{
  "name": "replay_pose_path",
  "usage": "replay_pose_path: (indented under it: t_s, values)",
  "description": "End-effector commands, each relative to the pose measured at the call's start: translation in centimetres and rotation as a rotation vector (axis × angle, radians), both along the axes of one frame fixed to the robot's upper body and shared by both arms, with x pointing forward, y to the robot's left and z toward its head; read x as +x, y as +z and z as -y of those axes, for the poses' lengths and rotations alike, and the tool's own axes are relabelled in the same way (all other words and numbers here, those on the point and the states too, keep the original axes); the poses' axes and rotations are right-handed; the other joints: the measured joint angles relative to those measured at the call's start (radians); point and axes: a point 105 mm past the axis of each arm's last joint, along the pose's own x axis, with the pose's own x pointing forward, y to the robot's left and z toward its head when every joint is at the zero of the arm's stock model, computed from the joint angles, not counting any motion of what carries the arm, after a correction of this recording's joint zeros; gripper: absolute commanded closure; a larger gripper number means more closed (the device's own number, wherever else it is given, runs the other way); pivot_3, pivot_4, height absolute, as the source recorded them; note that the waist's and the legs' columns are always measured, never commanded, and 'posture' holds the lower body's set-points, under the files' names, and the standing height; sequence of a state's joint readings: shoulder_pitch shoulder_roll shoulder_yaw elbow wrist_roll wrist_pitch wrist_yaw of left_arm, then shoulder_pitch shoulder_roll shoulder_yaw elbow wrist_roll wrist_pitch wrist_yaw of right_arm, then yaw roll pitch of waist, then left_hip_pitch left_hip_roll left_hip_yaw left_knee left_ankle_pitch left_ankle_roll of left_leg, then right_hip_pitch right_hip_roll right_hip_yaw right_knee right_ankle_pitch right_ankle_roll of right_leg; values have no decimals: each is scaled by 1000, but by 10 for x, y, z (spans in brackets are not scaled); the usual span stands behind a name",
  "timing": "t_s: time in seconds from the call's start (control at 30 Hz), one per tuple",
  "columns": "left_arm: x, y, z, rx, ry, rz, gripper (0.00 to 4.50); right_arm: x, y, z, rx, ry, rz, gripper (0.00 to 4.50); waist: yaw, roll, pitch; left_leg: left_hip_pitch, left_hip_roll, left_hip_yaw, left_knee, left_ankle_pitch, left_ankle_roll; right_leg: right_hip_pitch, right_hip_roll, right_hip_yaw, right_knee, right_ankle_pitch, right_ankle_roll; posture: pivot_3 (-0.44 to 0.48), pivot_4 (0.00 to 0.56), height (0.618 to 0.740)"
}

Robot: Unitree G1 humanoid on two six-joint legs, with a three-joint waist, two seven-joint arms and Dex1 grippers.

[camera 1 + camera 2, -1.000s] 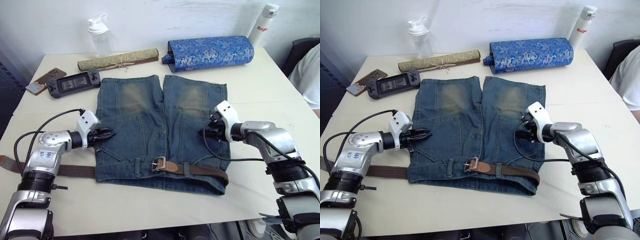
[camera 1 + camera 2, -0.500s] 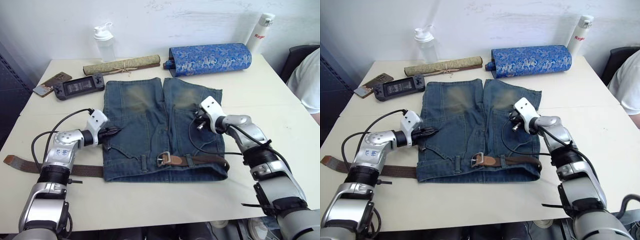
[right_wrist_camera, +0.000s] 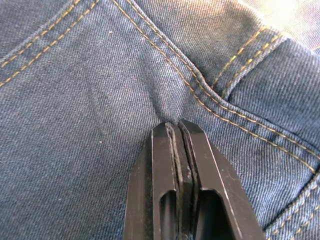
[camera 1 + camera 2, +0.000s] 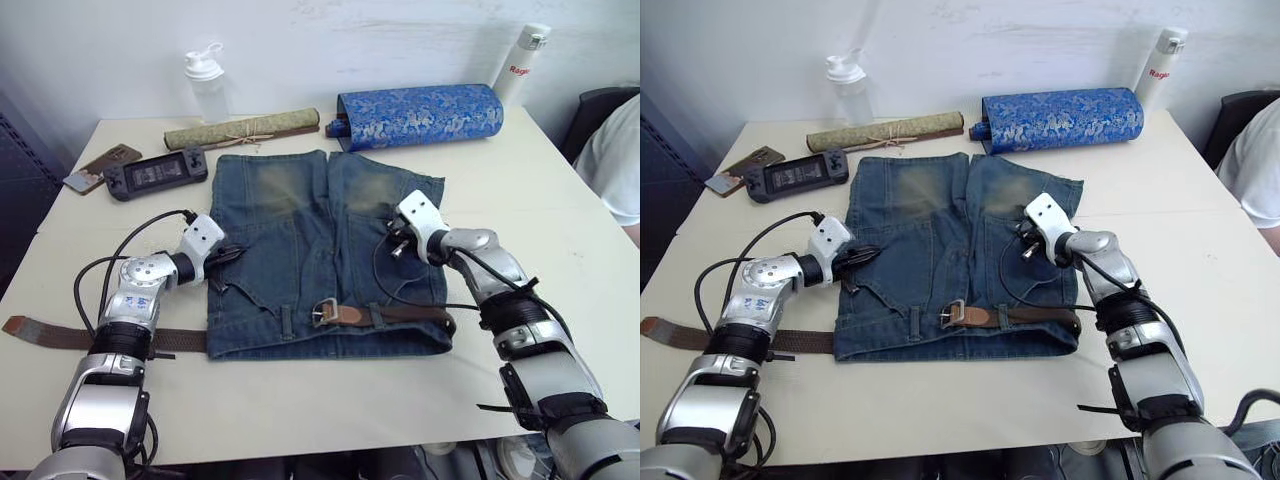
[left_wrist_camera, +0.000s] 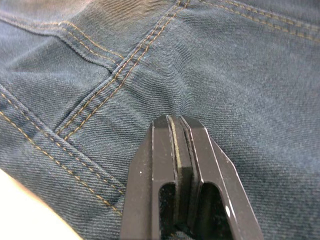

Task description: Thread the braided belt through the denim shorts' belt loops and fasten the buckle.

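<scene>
Both claws are pressed together: the left gripper [image 5: 176, 120] has its tips touching bare denim beside a run of orange double stitching, and the right gripper [image 3: 175, 126] does the same near a pocket seam, each seeming to pinch a small pucker of cloth, though the fabric may simply be dimpled under the tips. Seen from the head, the left gripper sits at the left edge of the denim shorts [image 4: 300, 240] and the right one on the right leg. From the right claw the buckle [image 4: 322, 313] lies toward seven o'clock, near; from the left claw it lies toward four o'clock, farther off. The braided belt [image 4: 400, 314] runs nine-to-three along the waistband, through the belt loops [image 4: 377, 316], its free tail [image 4: 60, 333] trailing across the table [image 4: 330, 400] toward nine o'clock. The silver buckle looks unfastened; my judgement is that the right arm is better placed for it.
</scene>
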State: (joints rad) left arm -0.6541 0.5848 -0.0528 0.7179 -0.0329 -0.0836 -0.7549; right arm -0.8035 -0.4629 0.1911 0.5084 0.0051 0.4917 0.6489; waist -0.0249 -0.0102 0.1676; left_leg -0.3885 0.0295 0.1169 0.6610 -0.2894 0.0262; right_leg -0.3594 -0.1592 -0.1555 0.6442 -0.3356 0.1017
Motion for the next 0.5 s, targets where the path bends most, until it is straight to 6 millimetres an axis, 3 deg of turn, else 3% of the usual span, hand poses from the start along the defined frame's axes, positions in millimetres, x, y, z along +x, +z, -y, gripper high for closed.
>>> replay_pose_path:
  t_s: [0.03,0.17,0.5]
  values:
    - [-6,-30,-13,93,32,-96,4500,-25,-37,12,-40,-33,-160,4452,1,0,0,0,0,0,0,0,0,0,0,0,-1,0,0,0,150,717]
    - [-3,-32,-15,106,27,-111,4500,-33,-44,14,-41,-55,-178,4452,0,2,-4,0,0,-1,0,0,0,0,-2,-1,-2,0,0,0,150,717]
    - [2,-32,-14,115,22,-113,4500,-25,-40,21,-28,-102,-163,4452,0,1,-6,1,0,-1,0,0,0,1,-3,-1,-1,-1,-1,0,150,717]
